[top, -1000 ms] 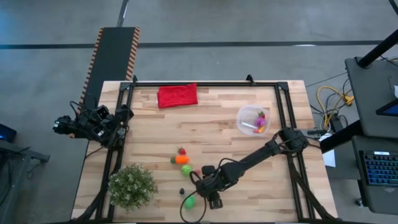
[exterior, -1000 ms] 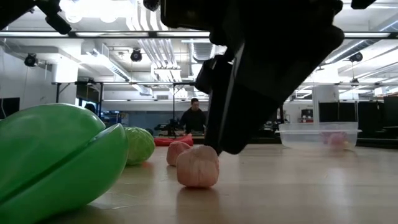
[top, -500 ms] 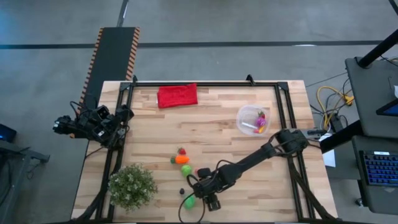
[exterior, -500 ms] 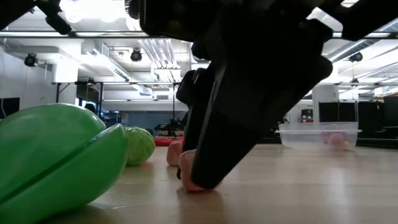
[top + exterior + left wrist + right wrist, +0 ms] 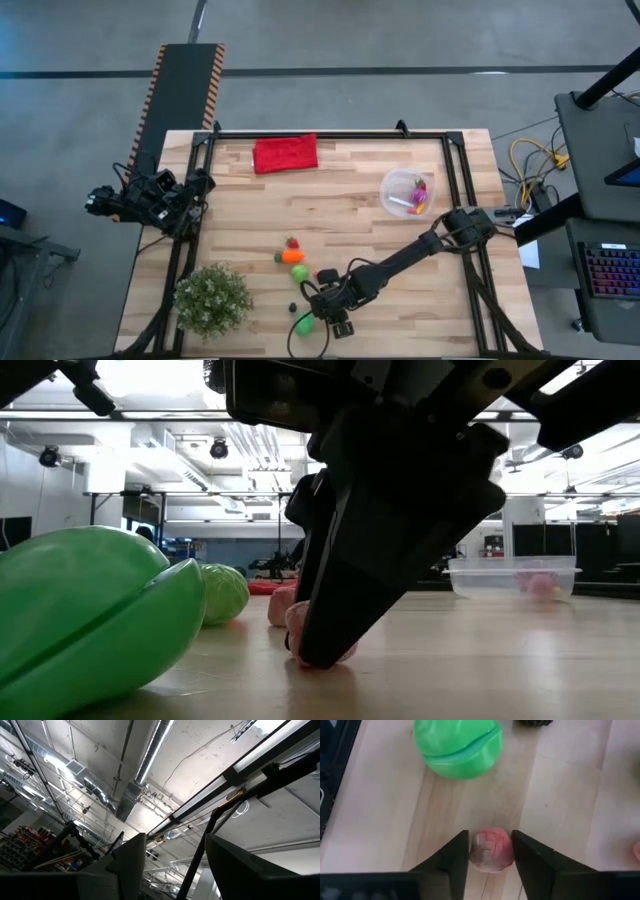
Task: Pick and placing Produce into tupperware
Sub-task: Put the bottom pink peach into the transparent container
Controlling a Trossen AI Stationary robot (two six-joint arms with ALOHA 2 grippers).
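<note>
Grey concrete floor (image 5: 400, 40), exposed ceiling ducts (image 5: 235, 445), bright strip lights (image 5: 150, 375), dark desks (image 5: 600, 150).

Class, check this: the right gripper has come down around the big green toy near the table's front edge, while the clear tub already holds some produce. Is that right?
Not quite. The right gripper brackets the small pink piece, as the right wrist view shows; the big green toy lies apart, beyond it. The clear tub does already hold some produce.

Bright, even overhead strip lighting; soft shadows on the table (image 5: 340, 215); blurred low-view foreground.
</note>
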